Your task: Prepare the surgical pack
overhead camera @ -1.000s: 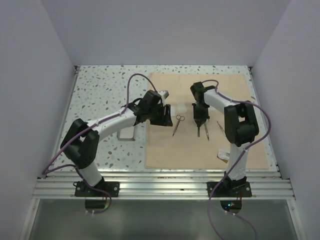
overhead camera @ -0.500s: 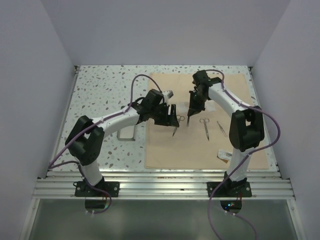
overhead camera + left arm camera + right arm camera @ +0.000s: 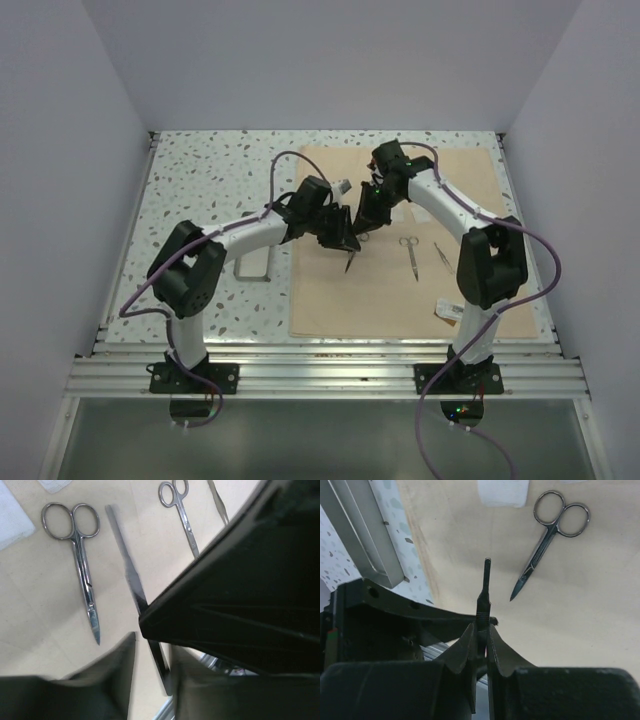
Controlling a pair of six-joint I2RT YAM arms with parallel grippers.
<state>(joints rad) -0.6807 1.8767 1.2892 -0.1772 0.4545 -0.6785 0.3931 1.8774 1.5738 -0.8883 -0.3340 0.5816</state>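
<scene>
My right gripper [image 3: 363, 213] is shut on a thin dark scalpel handle, which sticks out past its fingertips [image 3: 480, 630] above the tan cloth [image 3: 470, 190]. My left gripper [image 3: 345, 238] meets it over the cloth's left part. In the left wrist view the scalpel handle runs down between the left gripper's [image 3: 152, 645] fingers, close to one finger with a gap to the other, so its jaws stand open. Steel scissors [image 3: 80, 555] lie flat just below, and a second pair of scissors [image 3: 409, 254] lies further right. White gauze [image 3: 502, 491] rests on the cloth. The grey tray [image 3: 255, 265] sits left of the cloth.
Another thin tool [image 3: 441, 255] and a small white packet [image 3: 449, 312] lie on the right part of the cloth. Speckled tabletop [image 3: 200, 190] spreads to the left. White walls close in on three sides. The right gripper's black body [image 3: 250, 590] fills much of the left wrist view.
The right arm swung left from the cloth's middle, carrying the scalpel handle to the left gripper. The left gripper reached right to meet it, and its fingers now flank the scalpel handle.
</scene>
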